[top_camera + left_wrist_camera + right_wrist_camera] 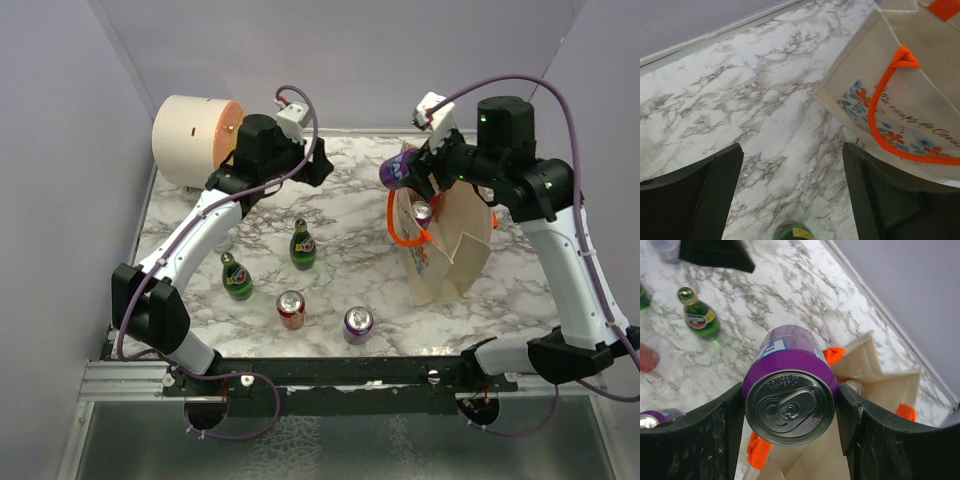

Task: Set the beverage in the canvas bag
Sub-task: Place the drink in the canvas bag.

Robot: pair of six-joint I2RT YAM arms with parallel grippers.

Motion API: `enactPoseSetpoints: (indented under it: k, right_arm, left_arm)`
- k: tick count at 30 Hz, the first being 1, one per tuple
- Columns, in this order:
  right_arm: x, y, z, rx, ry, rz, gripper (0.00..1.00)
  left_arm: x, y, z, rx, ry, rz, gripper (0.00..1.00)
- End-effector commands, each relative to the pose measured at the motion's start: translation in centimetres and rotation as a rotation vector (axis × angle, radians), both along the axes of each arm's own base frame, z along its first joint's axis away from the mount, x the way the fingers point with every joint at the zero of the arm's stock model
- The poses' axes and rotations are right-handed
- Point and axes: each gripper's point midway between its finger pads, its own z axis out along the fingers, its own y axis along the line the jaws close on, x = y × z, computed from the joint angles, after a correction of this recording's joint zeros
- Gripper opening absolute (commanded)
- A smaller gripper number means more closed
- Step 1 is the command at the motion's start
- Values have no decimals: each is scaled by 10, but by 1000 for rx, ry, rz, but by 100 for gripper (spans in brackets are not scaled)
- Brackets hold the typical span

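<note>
My right gripper (412, 172) is shut on a purple beverage can (398, 166), held on its side in the air above the left rim of the beige canvas bag (455, 255). In the right wrist view the can's silver top (790, 400) faces the camera between both fingers, with the open bag (880, 385) and its orange handle (832, 354) below. A silver-topped can (422, 212) sits inside the bag. My left gripper (315, 165) hovers open and empty over the back of the table, to the left of the bag (920, 60).
On the marble table (340, 200) stand two green bottles (302, 245) (236, 277), a red can (290, 308) and a purple can (357, 324). A large beige cylinder (195, 140) lies at the back left. A green bottle top (792, 231) shows under my left gripper.
</note>
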Motion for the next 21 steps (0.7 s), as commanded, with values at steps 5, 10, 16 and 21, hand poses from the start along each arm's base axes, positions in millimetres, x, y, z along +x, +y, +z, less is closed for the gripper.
enactPoseSetpoints:
  k: [5,10,16,21]
  right_arm:
    - [11,-81,14,81,-51,-279,1]
    - [11,-105,-12,69,8,-355,1]
    - [9,-117,-47,29,74,-388,1]
    - [7,-127,-69,3,111,-425,1]
  left_arm:
    - [-35,-92,32,-89,-39,-217,83]
    - [-57,-136,27,-143,55,-252,83]
    - [-65,-177,10,-161,137,-274,81]
    - [-67,-198,6,-171,148,-313,77]
